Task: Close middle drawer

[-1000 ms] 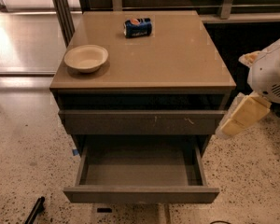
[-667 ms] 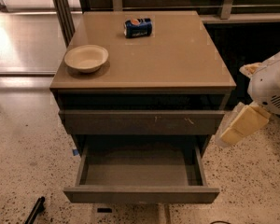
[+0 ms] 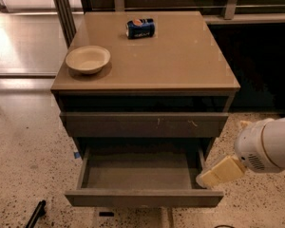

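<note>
The middle drawer (image 3: 142, 175) of the grey-brown cabinet is pulled far out, showing its plain grey box interior. Its flat handle-less front (image 3: 143, 198) faces me low in the view. My gripper (image 3: 219, 173), cream-coloured on a white arm, is low at the right. It sits just beside the drawer's right side wall, near the front corner. I cannot tell if it touches the drawer.
Above the open drawer is a drawer front with small pale scratches (image 3: 145, 124), slightly out. On the cabinet top (image 3: 180, 61) stand a cream bowl (image 3: 88, 59) and a lying blue soda can (image 3: 140, 28). Speckled floor surrounds the cabinet; a black object (image 3: 35, 213) lies bottom left.
My arm has moved down and to the left, bringing the gripper from beside the scratched drawer front to the open drawer's right front corner. The drawer has not moved.
</note>
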### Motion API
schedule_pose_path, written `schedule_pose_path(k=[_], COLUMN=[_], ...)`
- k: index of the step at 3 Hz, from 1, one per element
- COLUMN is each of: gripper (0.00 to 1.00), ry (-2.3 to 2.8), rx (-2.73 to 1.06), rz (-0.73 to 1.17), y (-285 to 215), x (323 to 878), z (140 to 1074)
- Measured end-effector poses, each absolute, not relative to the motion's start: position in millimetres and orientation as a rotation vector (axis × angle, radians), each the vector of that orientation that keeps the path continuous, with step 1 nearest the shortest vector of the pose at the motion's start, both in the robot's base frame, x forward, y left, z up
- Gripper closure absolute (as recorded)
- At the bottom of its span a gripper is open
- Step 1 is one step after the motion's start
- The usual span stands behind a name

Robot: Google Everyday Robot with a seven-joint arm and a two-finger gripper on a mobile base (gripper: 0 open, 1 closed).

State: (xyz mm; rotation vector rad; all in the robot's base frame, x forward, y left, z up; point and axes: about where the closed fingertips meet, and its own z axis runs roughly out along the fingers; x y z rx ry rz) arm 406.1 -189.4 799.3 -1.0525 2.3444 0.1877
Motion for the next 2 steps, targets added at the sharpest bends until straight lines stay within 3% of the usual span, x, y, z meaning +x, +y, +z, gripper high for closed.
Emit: schedule_pose_path(k=[2], gripper=[0.42], ry=[2.381], rx=[-1.042], rz=[0.188], y=[-191.7], x=[393.0], z=[768.3])
